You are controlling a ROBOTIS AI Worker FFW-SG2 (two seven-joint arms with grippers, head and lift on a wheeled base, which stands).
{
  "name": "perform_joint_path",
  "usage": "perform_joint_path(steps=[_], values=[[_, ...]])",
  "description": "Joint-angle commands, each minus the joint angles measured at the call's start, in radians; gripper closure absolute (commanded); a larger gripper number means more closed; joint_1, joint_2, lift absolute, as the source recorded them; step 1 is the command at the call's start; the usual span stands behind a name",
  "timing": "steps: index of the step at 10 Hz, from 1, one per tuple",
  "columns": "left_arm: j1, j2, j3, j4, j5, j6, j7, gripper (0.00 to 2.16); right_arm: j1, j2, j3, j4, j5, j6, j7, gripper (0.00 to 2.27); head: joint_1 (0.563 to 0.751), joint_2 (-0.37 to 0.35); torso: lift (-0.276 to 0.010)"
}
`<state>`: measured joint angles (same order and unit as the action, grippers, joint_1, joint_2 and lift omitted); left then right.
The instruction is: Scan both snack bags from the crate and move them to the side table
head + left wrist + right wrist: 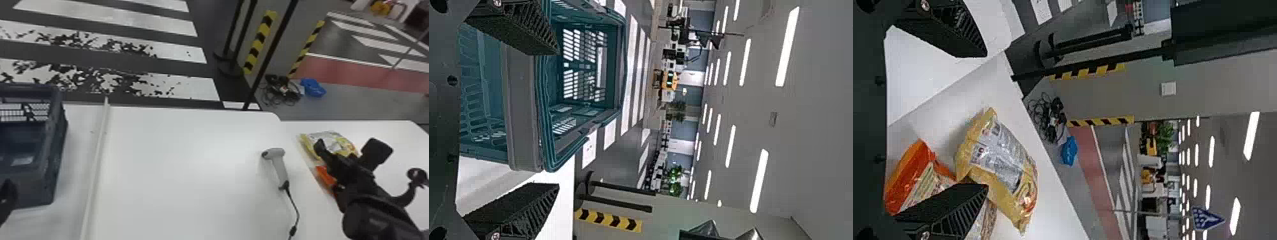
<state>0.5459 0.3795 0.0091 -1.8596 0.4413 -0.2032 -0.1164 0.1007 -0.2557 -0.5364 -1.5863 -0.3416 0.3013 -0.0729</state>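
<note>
Two snack bags, one yellow (336, 143) and one orange (325, 175), lie on the white side table (395, 131) at the robot's right, the yellow bag farther from the robot and up against the orange one. The silver panel of the yellow bag faces upward. Over the pair hangs the right gripper (349, 151), its two black fingers spread wide with nothing clasped between them. In the right wrist view, one finger crosses in front of the orange bag; whether it touches the packaging cannot be told.

On the main table (178, 166), which adjoins the side table, a pale scanner (278, 162) rests near the bags, its head pointing toward the crate side and its dark cable trailing toward the robot. A raised white strip (98, 153) runs across the tabletop between the scanner and the crate (40, 188), a dark, slotted-wall box standing at the robot's left. Near the crate's closer side is the left gripper (7, 195), fingers parted, holding nothing.

Beyond the tables, a tangle of cables (281, 91) and a crumpled blue item (312, 87) lie on the floor, beside yellow-and-black striping (307, 48).
</note>
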Motion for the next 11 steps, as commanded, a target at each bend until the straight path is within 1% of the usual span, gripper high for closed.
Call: perform_joint_path(steps=[1, 2, 4, 5, 7, 8, 9, 11], values=[[-0.004, -0.001, -0.001, -0.006, 0.000, 0.000, 0.000, 0.05, 0.067, 0.056, 0.101, -0.126, 0.081, -0.041, -0.008, 0.06, 0.695, -0.350, -0.099], [-0.009, -0.001, -0.005, -0.007, -0.001, 0.000, 0.000, 0.05, 0.111, 0.081, 0.176, -0.187, 0.145, -0.100, -0.042, 0.06, 0.695, -0.350, -0.099], [-0.018, -0.001, -0.009, -0.009, -0.001, 0.000, 0.000, 0.05, 0.194, 0.104, 0.314, -0.273, 0.239, -0.192, -0.102, 0.06, 0.695, -0.254, -0.099], [-0.018, -0.001, -0.012, -0.007, -0.001, 0.000, 0.000, 0.05, 0.231, 0.112, 0.371, -0.297, 0.260, -0.253, -0.131, 0.06, 0.695, -0.228, -0.099], [-0.018, -0.002, -0.017, -0.004, -0.001, 0.000, 0.001, 0.05, 0.301, 0.116, 0.501, -0.317, 0.338, -0.409, -0.197, 0.06, 0.695, -0.140, -0.099], [-0.018, -0.005, -0.018, -0.004, -0.001, 0.000, 0.003, 0.05, 0.330, 0.130, 0.547, -0.317, 0.361, -0.474, -0.215, 0.06, 0.695, -0.097, -0.099], [-0.020, -0.007, -0.026, -0.006, -0.003, 0.000, 0.006, 0.05, 0.352, 0.135, 0.590, -0.314, 0.391, -0.520, -0.229, 0.06, 0.695, -0.073, -0.099], [-0.021, -0.013, -0.038, -0.006, -0.009, -0.003, 0.015, 0.05, 0.386, 0.162, 0.636, -0.313, 0.408, -0.584, -0.240, 0.06, 0.695, -0.004, -0.099]])
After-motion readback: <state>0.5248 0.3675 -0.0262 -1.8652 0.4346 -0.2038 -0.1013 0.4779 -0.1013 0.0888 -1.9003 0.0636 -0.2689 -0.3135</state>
